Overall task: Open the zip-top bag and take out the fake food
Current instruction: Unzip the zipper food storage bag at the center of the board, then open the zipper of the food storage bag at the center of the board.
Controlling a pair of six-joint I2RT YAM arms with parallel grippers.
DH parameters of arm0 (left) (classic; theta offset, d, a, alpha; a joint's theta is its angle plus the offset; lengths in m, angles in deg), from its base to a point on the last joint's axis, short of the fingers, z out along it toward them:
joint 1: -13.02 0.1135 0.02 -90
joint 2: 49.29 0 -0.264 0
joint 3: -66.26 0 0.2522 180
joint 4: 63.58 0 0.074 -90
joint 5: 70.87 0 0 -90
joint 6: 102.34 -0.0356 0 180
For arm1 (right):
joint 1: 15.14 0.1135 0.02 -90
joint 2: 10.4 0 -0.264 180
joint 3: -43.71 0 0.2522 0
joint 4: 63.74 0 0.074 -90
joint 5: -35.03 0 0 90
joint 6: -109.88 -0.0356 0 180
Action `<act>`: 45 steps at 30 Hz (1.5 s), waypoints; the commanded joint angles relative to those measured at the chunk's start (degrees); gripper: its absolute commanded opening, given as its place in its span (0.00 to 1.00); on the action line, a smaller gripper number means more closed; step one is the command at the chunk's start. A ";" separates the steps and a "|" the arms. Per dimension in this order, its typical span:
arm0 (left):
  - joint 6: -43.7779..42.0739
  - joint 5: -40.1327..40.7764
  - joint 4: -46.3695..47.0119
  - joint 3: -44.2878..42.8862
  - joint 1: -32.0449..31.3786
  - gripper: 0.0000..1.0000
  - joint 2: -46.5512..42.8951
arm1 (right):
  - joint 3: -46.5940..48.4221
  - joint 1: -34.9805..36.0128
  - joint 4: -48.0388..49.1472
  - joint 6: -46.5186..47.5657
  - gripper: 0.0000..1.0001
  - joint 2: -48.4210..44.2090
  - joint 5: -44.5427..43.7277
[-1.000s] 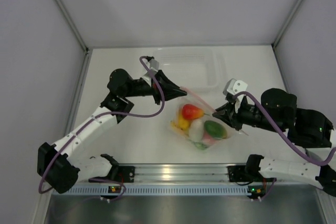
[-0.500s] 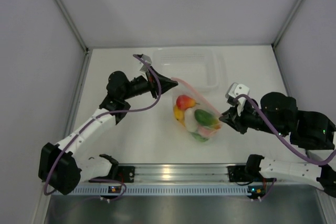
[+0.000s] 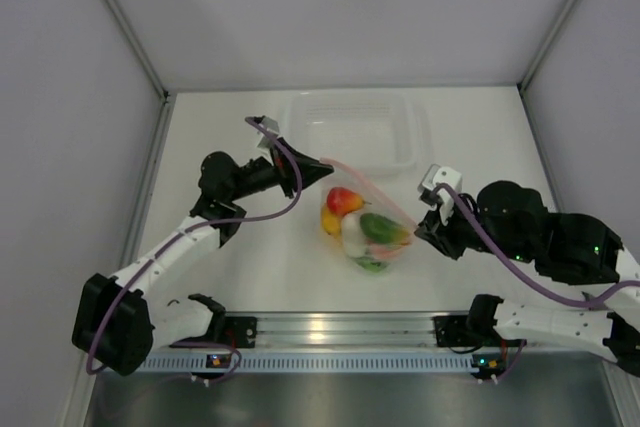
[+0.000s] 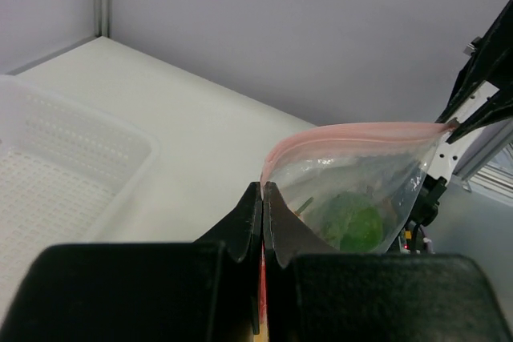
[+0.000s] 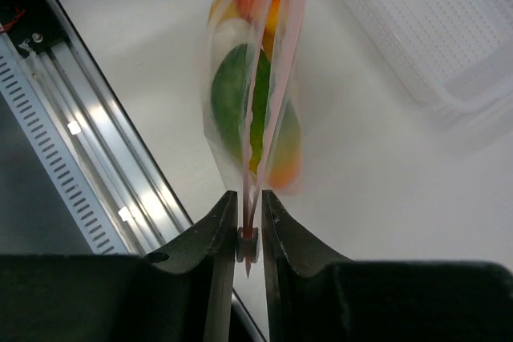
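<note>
The clear zip-top bag (image 3: 388, 209) hangs between my two grippers by its pink zip strip (image 4: 361, 130). Inside it the fake food (image 3: 362, 229) is bunched together: red, yellow, white and green pieces. My left gripper (image 3: 326, 173) is shut on the strip's left end, and in the left wrist view its jaws (image 4: 263, 190) pinch the plastic edge. At the strip's right end my right gripper (image 3: 419, 230) holds the grey zip slider (image 5: 248, 238) between narrowly parted jaws. The right wrist view looks along the strip, with a green piece (image 5: 231, 102) just ahead.
The rigid clear tub (image 3: 360, 132) stands behind the bag, toward the back wall. It also shows as a perforated tub (image 5: 433, 30) on the right of the right wrist view. The aluminium rail (image 3: 340, 329) runs along the near edge. Grey walls close in the table.
The left gripper has drawn its end of the bag slightly left, toward the left arm. The bag now hangs a little lower, and the right jaws have eased slightly wider.
</note>
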 commanded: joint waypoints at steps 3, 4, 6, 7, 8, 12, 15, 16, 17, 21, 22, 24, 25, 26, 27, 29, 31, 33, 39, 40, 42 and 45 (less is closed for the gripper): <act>2.11 -8.31 12.52 2.35 -0.70 0.00 0.45 | -3.29 0.41 6.33 -0.80 0.20 2.12 0.84; 2.11 -9.80 12.43 2.36 -0.87 0.00 0.71 | -3.65 0.41 6.95 -0.62 0.21 2.73 1.11; 2.11 -12.26 12.52 2.62 -1.05 0.00 1.06 | -4.18 0.41 8.27 -0.36 0.26 3.61 1.55; 2.11 -12.53 12.52 2.79 -1.31 0.00 1.06 | -4.09 0.41 8.54 -0.44 0.27 4.22 1.55; 2.11 -12.71 12.52 3.14 -1.40 0.00 0.98 | -3.57 0.41 8.80 -0.44 0.29 4.58 1.90; 2.46 -13.59 12.43 3.59 -1.84 0.00 0.54 | -0.32 0.41 9.33 -0.62 0.38 5.72 2.34; 2.29 -13.33 12.52 4.11 -1.84 0.00 0.36 | 3.28 0.41 8.37 -0.79 0.39 7.74 4.01; 2.46 -12.89 12.43 4.20 -1.93 0.00 0.36 | 4.07 0.41 7.93 -0.80 0.39 8.09 3.93; 2.38 -12.80 12.52 4.29 -1.84 0.00 0.45 | 5.30 0.32 7.84 -0.80 0.39 8.53 3.75; 2.47 -12.71 12.43 4.29 -1.84 0.00 0.89 | 7.42 0.41 7.83 -4.04 0.39 9.85 0.94; 2.55 -12.88 12.43 4.20 -1.93 0.00 0.89 | 7.77 0.41 7.92 -4.57 0.39 10.29 0.33; 2.64 -13.06 12.43 4.20 -1.84 0.00 0.80 | 8.56 0.41 7.75 -5.80 0.38 11.25 -1.52; 2.55 -13.06 12.52 4.20 -1.93 0.00 0.63 | 8.65 0.41 7.75 -6.07 0.38 11.70 -1.96; 2.55 -12.98 12.43 4.20 -1.93 0.00 0.45 | 8.91 0.32 7.66 -6.33 0.38 11.96 -1.79; 2.55 -12.97 12.52 4.20 -1.93 0.00 0.36 | 8.92 0.32 7.75 -6.59 0.37 12.75 -1.27; 2.64 -12.97 12.43 4.11 -1.93 0.00 0.27 | 8.92 0.15 8.18 -6.95 0.37 13.45 0.31; 2.82 -13.15 12.52 3.94 -1.84 0.00 0.19 | 9.09 0.15 8.28 -7.12 0.37 14.16 0.50; 2.90 -13.06 12.52 3.85 -1.93 0.00 0.27 | 9.01 -0.29 8.80 -6.95 0.37 14.51 0.41; 2.90 -13.24 12.43 3.85 -2.02 0.00 0.10 | 7.16 -1.61 9.77 -6.69 0.36 15.39 0.59; 2.99 -13.33 12.43 3.68 -2.02 0.00 0.18 | 6.38 -1.79 10.03 -6.68 0.35 15.39 0.41; 2.91 -13.41 12.43 3.68 -2.11 0.00 0.01 | 5.75 -2.49 10.47 -6.51 0.35 15.57 0.50; 3.08 -13.41 12.52 3.50 -2.19 0.00 0.19 | 4.70 -3.10 11.09 -6.42 0.35 15.83 0.93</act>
